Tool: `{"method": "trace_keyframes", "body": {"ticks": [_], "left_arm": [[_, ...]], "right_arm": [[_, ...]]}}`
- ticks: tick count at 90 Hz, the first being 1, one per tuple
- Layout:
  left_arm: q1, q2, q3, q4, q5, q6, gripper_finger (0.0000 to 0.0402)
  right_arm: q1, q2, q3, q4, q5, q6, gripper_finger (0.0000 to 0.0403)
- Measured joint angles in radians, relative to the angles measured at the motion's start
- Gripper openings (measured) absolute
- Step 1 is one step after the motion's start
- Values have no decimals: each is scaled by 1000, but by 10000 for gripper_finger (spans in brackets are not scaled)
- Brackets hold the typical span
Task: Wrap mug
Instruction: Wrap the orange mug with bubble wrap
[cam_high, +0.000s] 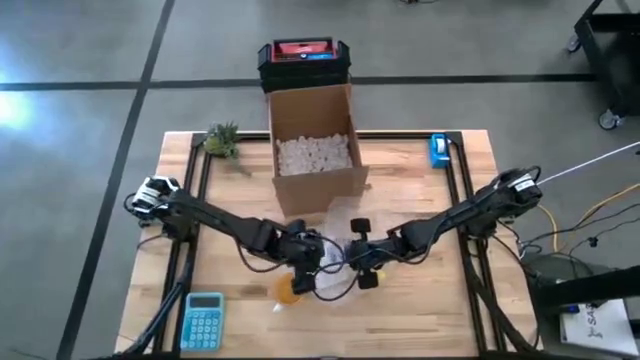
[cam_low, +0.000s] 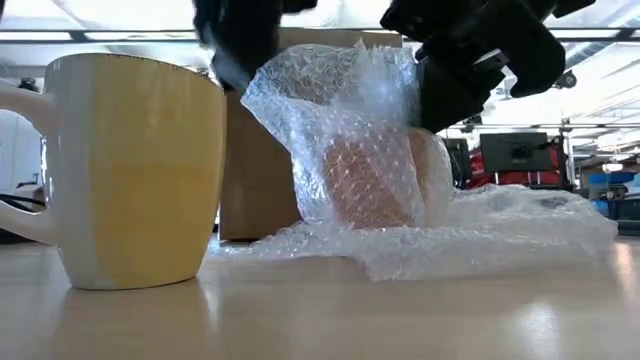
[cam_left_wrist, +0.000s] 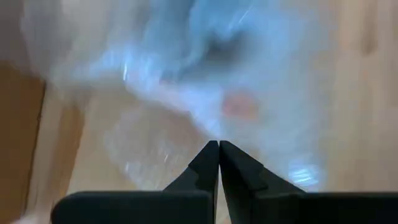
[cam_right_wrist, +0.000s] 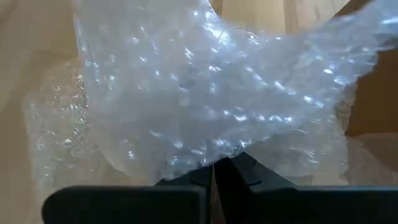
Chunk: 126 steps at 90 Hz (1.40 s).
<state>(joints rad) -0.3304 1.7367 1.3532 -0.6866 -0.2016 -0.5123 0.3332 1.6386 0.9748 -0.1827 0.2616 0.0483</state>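
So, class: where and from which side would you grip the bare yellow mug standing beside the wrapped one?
Grip the yellow mug by its rim wall from above: it stands upright, mouth up, handle sticking out sideways away from the bubble wrap.

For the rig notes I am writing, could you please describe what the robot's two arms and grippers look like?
Both arms are dark, slim and jointed. The left arm has a pale, whitish section at its base end, as does the right arm. Cables trail from the right arm's base. The left gripper and right gripper have black, wedge-shaped fingers on a broad black bar.
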Motion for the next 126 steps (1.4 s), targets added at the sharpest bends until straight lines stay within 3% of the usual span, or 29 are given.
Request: {"method": "trace_keyframes", "body": {"ticks": [14, 45, 77, 106, 126], "left_arm": [[1, 17, -68, 130, 54, -8, 0], [17, 21, -32, 466, 32, 171, 0], [83, 124, -75, 511, 6, 129, 0], [86, 148, -75, 518, 2, 131, 0], [86, 147, -76, 521, 3, 132, 0]], "right_arm": [[0, 0, 0, 1, 0, -1, 2], [0, 3, -3, -8, -3, -8, 2], [0, 0, 5, -12, 0, -4, 2], [0, -81, 242, -447, -8, -6, 2], [-2, -43, 219, -321, -86, -5, 2]]}}
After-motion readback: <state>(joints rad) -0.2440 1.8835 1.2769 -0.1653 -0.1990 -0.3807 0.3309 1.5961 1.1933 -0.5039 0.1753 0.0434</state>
